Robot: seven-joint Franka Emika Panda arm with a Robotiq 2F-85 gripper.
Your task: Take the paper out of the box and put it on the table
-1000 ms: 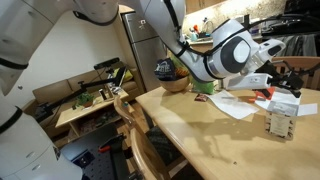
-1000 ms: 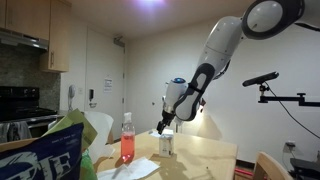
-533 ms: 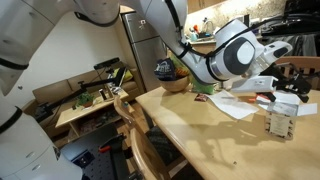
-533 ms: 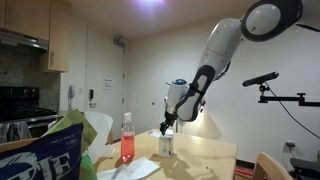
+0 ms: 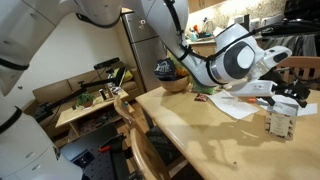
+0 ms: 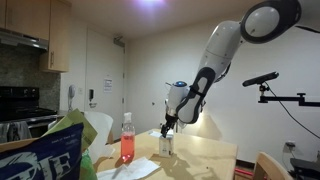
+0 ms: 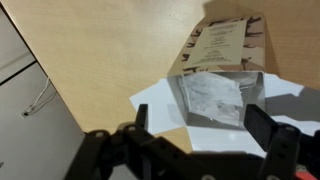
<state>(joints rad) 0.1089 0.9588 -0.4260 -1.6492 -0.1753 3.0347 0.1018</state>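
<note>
The box (image 5: 280, 122) stands on the light-wood table (image 5: 200, 135) near its far end; it also shows in an exterior view (image 6: 166, 144). In the wrist view the box (image 7: 226, 46) is open at the top, with the white folded paper (image 7: 212, 97) lying inside. My gripper (image 7: 200, 125) is open and hovers right above the box opening, one finger on each side and touching nothing. The gripper shows in both exterior views (image 5: 286, 99) (image 6: 168, 127), just over the box.
A larger flat white sheet (image 5: 236, 104) lies on the table beside the box. A pink spray bottle (image 6: 127, 139) stands near the box. A chip bag (image 6: 45, 152) fills the foreground. A wooden chair (image 5: 138, 135) and a low cluttered desk (image 5: 90, 100) stand beside the table.
The gripper has moved a little sideways and down, staying over the box. The box and paper have not moved.
</note>
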